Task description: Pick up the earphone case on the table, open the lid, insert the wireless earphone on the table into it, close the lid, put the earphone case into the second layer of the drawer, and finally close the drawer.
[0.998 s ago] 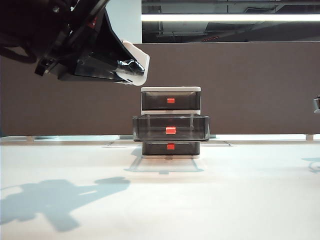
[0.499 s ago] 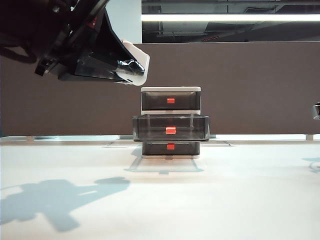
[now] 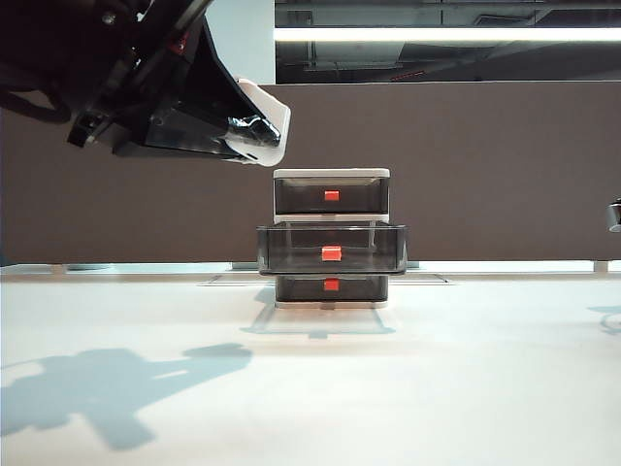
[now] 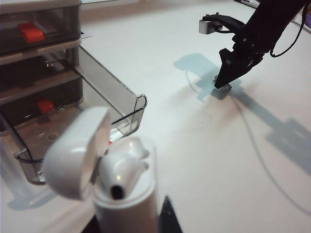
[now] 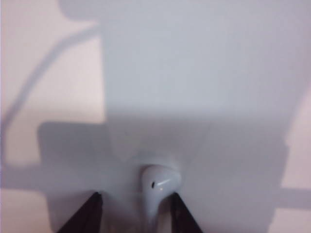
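1. The left gripper [image 3: 254, 136] hangs high above the table [image 3: 310, 388], up and to the left of the drawer unit [image 3: 331, 239], its jaws closed on the earphone case [image 4: 124, 194].
2. The case's lid [image 4: 77, 153] stands hinged open; one earbud [image 4: 121, 170] already sits inside.
3. The middle drawer [image 3: 331, 249] is pulled out toward the camera; the top and bottom drawers are pushed in.
4. The right gripper [image 5: 134, 208] is low over the table, well apart from the drawers, jaws open on either side of the loose earphone [image 5: 158, 187], which lies on the table between the fingers [image 5: 87, 213].
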